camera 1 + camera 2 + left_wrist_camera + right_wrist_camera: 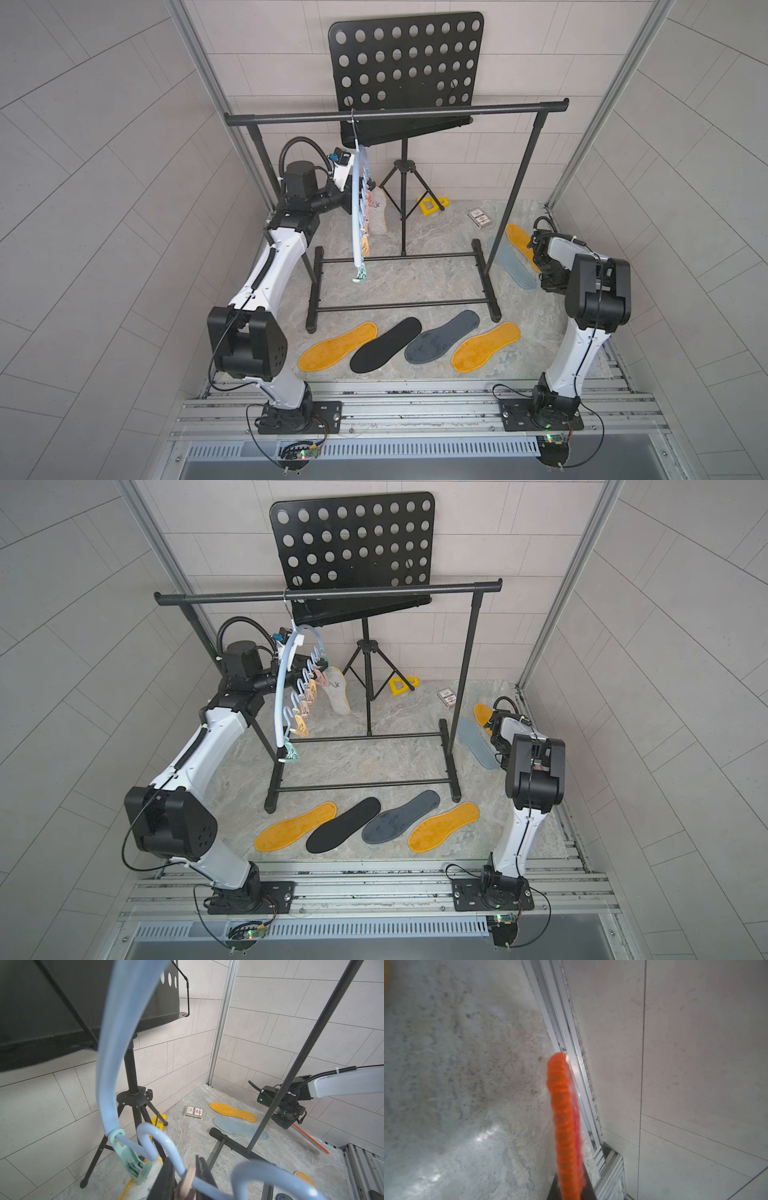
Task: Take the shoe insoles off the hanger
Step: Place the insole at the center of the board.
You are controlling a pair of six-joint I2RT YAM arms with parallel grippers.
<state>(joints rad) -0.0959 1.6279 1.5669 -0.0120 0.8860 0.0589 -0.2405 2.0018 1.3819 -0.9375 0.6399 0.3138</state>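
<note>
- Held left arm [266,274] stretched high and far forward, long link sloping up, wrist section about level behind the claw.
- Pinched left gripper [184,1169] narrowly on peach clip [188,1181], one dark finger on either side.
- Held right arm [582,332] folded tight, elbow above and behind the claw, wrist angled downward.
- Clamped right gripper [571,1189] fully on red insole [562,1115], which jutted edge-on ahead of the claw.

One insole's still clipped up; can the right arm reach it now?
Probably not: its pincer is shut on the red insole, and the rack's upright stands between it and the hanging insole.
</note>
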